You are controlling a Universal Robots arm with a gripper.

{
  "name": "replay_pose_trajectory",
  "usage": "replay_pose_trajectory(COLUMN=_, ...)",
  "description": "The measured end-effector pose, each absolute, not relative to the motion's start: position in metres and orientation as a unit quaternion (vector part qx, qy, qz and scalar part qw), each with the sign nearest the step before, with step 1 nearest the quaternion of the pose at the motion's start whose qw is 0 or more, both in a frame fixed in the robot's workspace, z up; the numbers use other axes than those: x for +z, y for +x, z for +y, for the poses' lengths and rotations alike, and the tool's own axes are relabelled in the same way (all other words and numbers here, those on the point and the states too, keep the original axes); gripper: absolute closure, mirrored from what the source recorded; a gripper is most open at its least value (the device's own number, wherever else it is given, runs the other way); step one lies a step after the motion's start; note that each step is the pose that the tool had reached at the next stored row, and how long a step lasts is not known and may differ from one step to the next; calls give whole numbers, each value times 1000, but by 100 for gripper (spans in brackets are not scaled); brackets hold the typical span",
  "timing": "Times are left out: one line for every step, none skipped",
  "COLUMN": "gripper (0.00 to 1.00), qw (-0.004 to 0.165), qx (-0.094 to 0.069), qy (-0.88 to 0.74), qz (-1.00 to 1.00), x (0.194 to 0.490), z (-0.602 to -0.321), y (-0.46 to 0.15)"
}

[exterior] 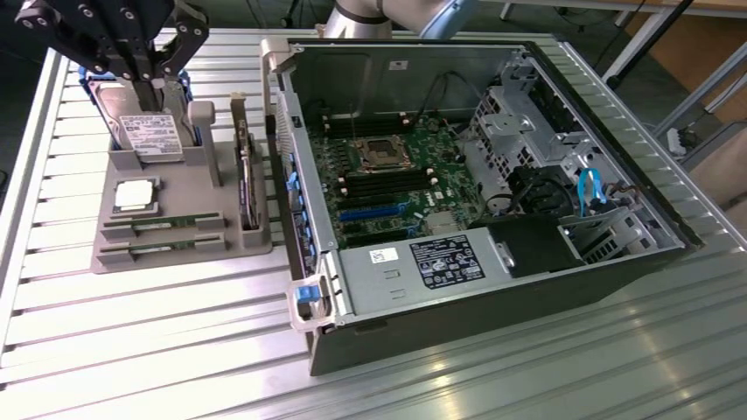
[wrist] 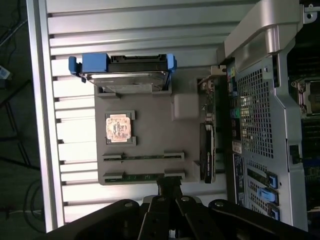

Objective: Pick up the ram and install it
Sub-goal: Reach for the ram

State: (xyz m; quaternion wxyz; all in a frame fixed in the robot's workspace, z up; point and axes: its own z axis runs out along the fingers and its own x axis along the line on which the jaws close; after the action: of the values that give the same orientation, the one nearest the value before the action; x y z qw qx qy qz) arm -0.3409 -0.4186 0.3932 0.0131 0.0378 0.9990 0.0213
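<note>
An open computer case (exterior: 386, 61) is laid on its side, with a gray holder (exterior: 192, 197) set beside it. Above the holder the gripper (wrist: 170, 187) is held with fingers pressed together, empty. The ram (exterior: 164, 223) is lodged in a holder slot.

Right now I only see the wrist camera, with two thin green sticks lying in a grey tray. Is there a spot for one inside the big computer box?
Observer: Yes. The exterior view looks into the open black computer case. Inside, a green motherboard has long black slots, seemingly empty, beside the square metal processor socket.
Operator: Is the arm right over my sticks?
Observer: Yes. The gripper hangs high over the end of the grey plastic tray with the two thin green memory sticks. The silver hard drive in its blue bracket is at the opposite end.
</note>
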Motion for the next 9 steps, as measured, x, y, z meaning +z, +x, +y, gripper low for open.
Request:
replay_pose_trajectory(gripper=90, qw=13, qx=21, qy=38, qz=999, x=393, z=-420, y=-341)
replay_pose_trajectory(gripper=90, qw=13, qx=21, qy=38, qz=999, x=393, z=-422, y=-341)
replay_pose_trajectory(gripper=90, qw=13, qx=21, qy=38, qz=999, x=393, z=-423, y=-341)
replay_pose_trajectory(gripper=90, qw=13, qx=21, qy=38, qz=999, x=393, z=-425, y=-341)
replay_pose_trajectory(gripper=90, qw=13, qx=21, qy=38, qz=999, x=393, z=-426, y=-341)
replay_pose_trajectory(gripper=90, qw=13, qx=21, qy=38, qz=999, x=393, z=-428, y=-341)
replay_pose_trajectory(gripper=90, qw=13, qx=21, qy=38, qz=999, x=393, z=-429, y=-341)
replay_pose_trajectory(gripper=90, qw=13, qx=21, qy=38, qz=999, x=393, z=-431, y=-341)
replay_pose_trajectory(gripper=90, qw=13, qx=21, qy=38, qz=999, x=393, z=-432, y=-341)
